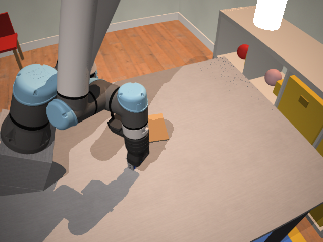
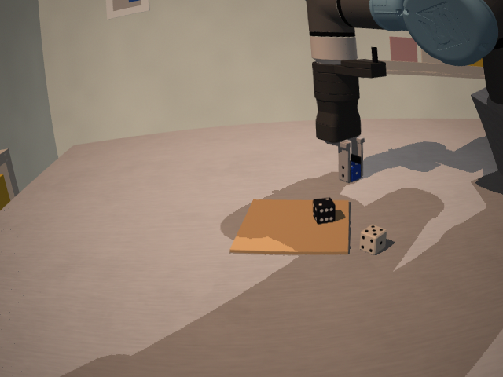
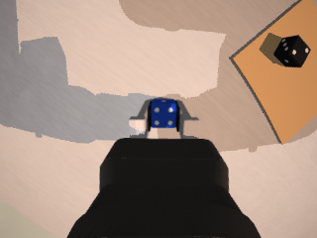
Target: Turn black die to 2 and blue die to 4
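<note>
1. off the mat [image 1: 158, 130] [image 2: 276, 227] [image 3: 297, 94], blue die [image 1: 135, 167] [image 2: 355, 172] [image 3: 163, 115] sits between the fingers, 4 up.
2. gripper [image 1: 132, 168] [image 2: 351, 179] [image 3: 163, 110] looks snug on blue die, about half-wide.
3. lift straight, keep wrist level so 4 stays up.
4. black die [image 2: 324, 210] [image 3: 293, 52] on mat, seems 2 up; give it room.
5. steer past white die [image 2: 372, 239], lower flat, release gently.

Can't make out the black or white die in the top shot, arm's totally blocking that bit of tabletop [image 1: 208, 156] [image 2: 141, 283].
</note>
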Available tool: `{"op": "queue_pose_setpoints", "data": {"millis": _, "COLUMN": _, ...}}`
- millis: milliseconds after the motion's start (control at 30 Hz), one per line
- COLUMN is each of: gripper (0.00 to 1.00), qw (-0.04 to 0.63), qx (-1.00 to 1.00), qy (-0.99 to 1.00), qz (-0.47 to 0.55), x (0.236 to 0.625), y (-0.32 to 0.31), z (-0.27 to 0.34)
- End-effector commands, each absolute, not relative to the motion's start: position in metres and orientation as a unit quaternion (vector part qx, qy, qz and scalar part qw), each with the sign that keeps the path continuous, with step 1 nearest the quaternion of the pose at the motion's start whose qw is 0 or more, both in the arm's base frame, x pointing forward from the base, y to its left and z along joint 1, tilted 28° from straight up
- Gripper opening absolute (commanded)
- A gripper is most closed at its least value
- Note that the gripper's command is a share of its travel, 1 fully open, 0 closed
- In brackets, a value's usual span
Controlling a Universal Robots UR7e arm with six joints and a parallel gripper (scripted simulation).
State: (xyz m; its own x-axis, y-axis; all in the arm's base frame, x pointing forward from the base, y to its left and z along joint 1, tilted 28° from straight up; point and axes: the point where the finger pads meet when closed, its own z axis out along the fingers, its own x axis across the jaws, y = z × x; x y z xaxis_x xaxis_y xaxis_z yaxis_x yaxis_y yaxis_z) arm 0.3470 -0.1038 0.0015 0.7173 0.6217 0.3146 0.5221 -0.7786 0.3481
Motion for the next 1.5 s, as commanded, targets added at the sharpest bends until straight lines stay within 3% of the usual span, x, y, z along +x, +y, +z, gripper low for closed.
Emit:
{"op": "queue_pose_setpoints", "data": {"millis": 0, "gripper": 0.49, "qw": 0.118, "qx": 0.919, "qy": 0.311, "qz": 0.211, "x": 0.347, "y": -0.104, "z": 0.002}}
{"op": "queue_pose_setpoints", "data": {"millis": 1467, "gripper": 0.49, "qw": 0.118, "qx": 0.919, "qy": 0.311, "qz": 0.211, "x": 0.340, "y": -0.103, "z": 0.016}}
